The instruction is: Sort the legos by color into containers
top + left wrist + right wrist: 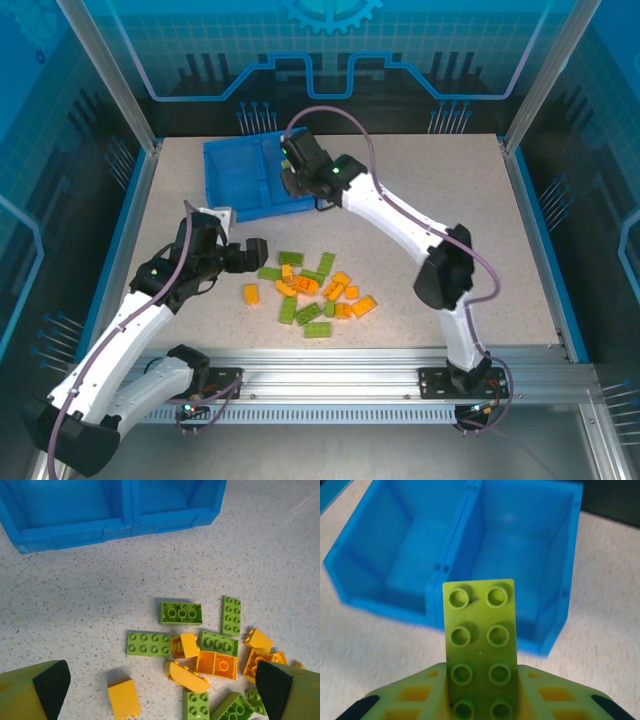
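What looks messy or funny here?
The legos lie jumbled on the table, orange and green mixed. One orange brick lies upside down, hollow side up. The blue tray sits crooked to the table's edges. Nothing looks broken.

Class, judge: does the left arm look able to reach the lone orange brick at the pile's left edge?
Likely yes: the left gripper is open close by the orange brick, which lies by itself with nothing between.
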